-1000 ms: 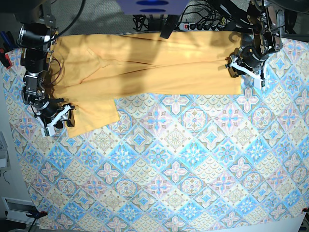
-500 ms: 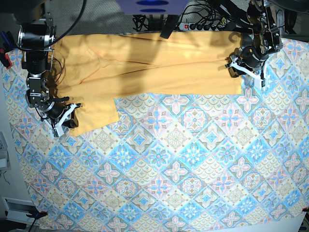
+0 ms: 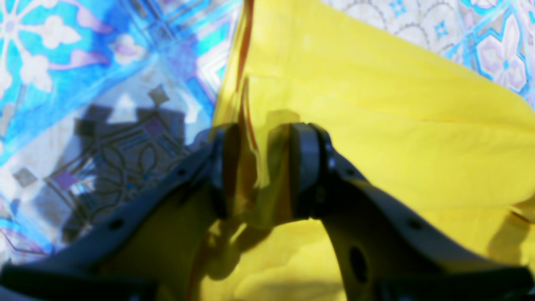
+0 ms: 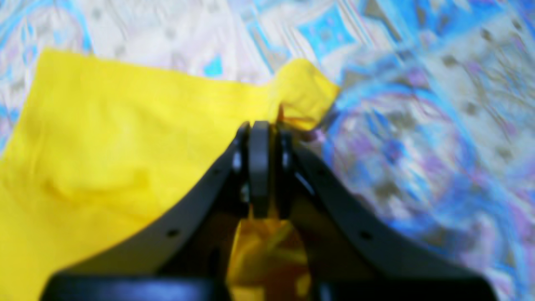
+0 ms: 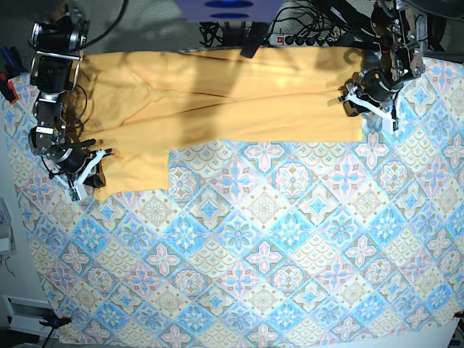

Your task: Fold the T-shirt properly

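Note:
The yellow-orange T-shirt (image 5: 217, 94) lies stretched along the far side of the table, with one sleeve flap hanging toward the front at the left. My left gripper (image 5: 353, 104) is at the shirt's right end. In the left wrist view it (image 3: 263, 167) is part open around a raised fold of the shirt (image 3: 376, 125). My right gripper (image 5: 88, 176) is at the sleeve flap's lower left corner. In the right wrist view it (image 4: 260, 167) is shut on the edge of the shirt (image 4: 125, 125), which spreads to the left. The neckline trim and tag are not visible.
The blue-and-pink tile-patterned tablecloth (image 5: 261, 246) covers the table in front of the shirt. A power strip and cables (image 5: 304, 36) lie behind the far edge. The table's left edge runs close to my right arm (image 5: 51, 80).
My right gripper has closed on the sleeve corner and risen slightly. My left gripper has not moved.

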`<state>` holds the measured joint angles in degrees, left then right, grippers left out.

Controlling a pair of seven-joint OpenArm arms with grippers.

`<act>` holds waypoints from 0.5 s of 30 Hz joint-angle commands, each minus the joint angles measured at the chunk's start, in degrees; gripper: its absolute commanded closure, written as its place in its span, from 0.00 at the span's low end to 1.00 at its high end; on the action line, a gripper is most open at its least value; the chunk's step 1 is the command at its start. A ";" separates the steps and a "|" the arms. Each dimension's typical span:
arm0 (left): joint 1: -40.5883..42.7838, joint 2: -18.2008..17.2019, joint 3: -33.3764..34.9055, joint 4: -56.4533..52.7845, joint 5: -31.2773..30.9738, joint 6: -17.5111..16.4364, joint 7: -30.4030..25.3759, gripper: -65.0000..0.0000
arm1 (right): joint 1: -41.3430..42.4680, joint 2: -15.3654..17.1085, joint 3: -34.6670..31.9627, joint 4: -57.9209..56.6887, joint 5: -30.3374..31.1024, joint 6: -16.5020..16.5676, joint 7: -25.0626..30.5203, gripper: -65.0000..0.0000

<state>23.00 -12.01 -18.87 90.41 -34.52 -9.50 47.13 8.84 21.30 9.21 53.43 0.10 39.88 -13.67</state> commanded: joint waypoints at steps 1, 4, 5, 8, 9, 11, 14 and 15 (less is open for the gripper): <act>-0.10 -0.52 -0.25 0.62 -0.16 -0.13 -0.41 0.69 | 0.08 1.25 1.56 3.67 1.09 0.12 0.26 0.99; -0.10 -0.52 -0.25 0.62 -0.16 -0.13 -0.41 0.69 | -4.67 1.07 4.63 11.93 1.09 0.12 -3.16 0.99; -0.10 -0.52 -0.25 0.62 -0.25 -0.13 -0.41 0.69 | -6.25 1.07 5.42 14.39 1.18 0.12 -4.13 0.99; -0.10 -0.52 -0.25 0.62 -0.25 -0.13 -0.41 0.69 | -10.47 0.99 7.01 20.72 3.99 0.12 -6.50 0.99; -0.10 -0.52 -0.25 0.62 -0.25 -0.13 -0.41 0.69 | -11.79 0.99 7.27 22.39 5.84 0.12 -7.30 0.99; -0.10 -0.52 -0.25 0.62 -0.25 -0.13 -0.41 0.69 | -15.04 1.43 7.36 26.18 9.79 0.12 -9.67 0.99; -0.10 -0.52 -0.25 0.62 -0.25 -0.13 -0.41 0.69 | -20.23 2.39 9.20 31.19 13.13 0.12 -11.43 0.99; -0.10 -0.52 -0.25 0.62 -0.25 -0.13 -0.41 0.69 | -21.90 2.48 10.17 32.86 13.75 0.12 -11.60 0.99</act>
<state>22.85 -11.94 -18.87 90.37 -34.57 -9.50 47.16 -13.34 22.37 18.59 85.30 13.39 40.42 -26.26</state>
